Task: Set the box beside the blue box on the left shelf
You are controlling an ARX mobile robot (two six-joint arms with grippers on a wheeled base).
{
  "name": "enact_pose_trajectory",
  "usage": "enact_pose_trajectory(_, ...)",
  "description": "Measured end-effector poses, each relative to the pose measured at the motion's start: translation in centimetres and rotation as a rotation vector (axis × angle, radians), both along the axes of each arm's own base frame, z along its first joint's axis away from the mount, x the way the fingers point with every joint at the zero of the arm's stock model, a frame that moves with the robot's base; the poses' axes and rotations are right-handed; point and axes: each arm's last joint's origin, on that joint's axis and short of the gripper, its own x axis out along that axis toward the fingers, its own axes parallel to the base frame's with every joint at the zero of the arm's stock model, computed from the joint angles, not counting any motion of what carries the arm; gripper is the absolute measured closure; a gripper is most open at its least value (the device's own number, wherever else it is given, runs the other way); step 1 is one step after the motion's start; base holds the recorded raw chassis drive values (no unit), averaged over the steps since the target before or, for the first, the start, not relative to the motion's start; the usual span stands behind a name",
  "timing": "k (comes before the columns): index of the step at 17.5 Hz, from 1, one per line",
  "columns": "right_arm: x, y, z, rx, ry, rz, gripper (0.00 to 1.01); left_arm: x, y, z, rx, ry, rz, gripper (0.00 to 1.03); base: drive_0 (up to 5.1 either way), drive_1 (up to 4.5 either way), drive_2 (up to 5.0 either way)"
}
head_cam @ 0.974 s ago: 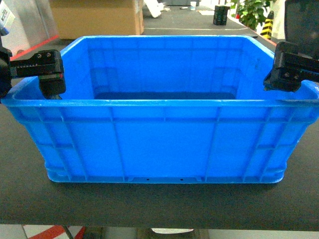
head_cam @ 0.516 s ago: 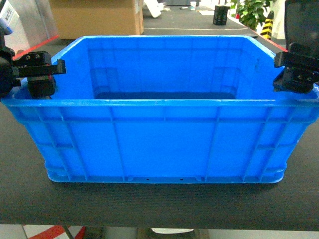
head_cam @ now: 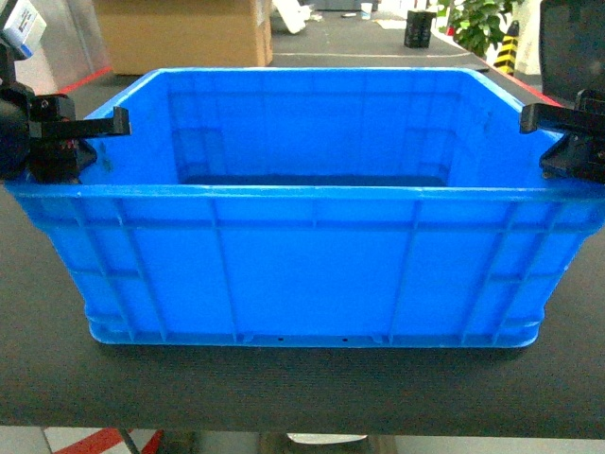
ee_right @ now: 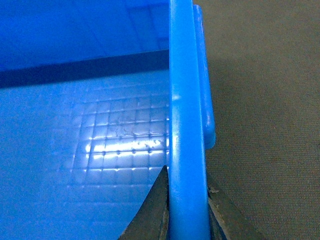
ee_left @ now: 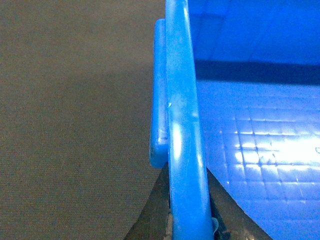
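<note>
The box (head_cam: 312, 265) is a large bright-blue crate with ribbed sides, and it stands on the dark table (head_cam: 302, 388). My left gripper (head_cam: 71, 142) sits on its left rim. In the left wrist view the dark fingers (ee_left: 157, 210) press on both sides of the rim (ee_left: 182, 125). My right gripper (head_cam: 567, 142) sits on the right rim. In the right wrist view its fingers (ee_right: 152, 210) clamp the rim (ee_right: 185, 125) the same way. The left shelf and the other blue box are out of view.
Behind the crate stand a cardboard box (head_cam: 184, 33), a black container (head_cam: 419, 26), a green plant (head_cam: 482, 21) and a yellow-black post (head_cam: 509, 47). The table's front edge runs along the bottom, with red floor markings (head_cam: 104, 440) below it.
In the head view the left gripper has shifted left and the right gripper right, each toward its outer side of the rim. The crate has stayed in place on the table.
</note>
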Motion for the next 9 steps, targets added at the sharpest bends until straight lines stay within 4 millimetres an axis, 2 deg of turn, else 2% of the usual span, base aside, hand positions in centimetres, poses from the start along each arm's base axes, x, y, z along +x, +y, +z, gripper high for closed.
enact_pose_trajectory(3, -0.4, 0.4, 0.1, -0.002, -0.026, 0.004, 0.91, -0.3, 0.0, -0.1, 0.001, -0.04, 0.001, 0.94, 0.0, 0.0, 0.0)
enact_pose_trajectory(6, -2.3, 1.0, 0.9, -0.016, -0.084, 0.001, 0.91, -2.3, 0.1, 0.1, 0.023, -0.115, 0.008, 0.95, 0.0, 0.0, 0.0)
enact_pose_trajectory(9, -5.9, 1.2, 3.7, -0.032, -0.256, -0.025, 0.91, -5.7, -0.4, 3.5, 0.04, -0.294, 0.022, 0.95, 0.0, 0.0, 0.0)
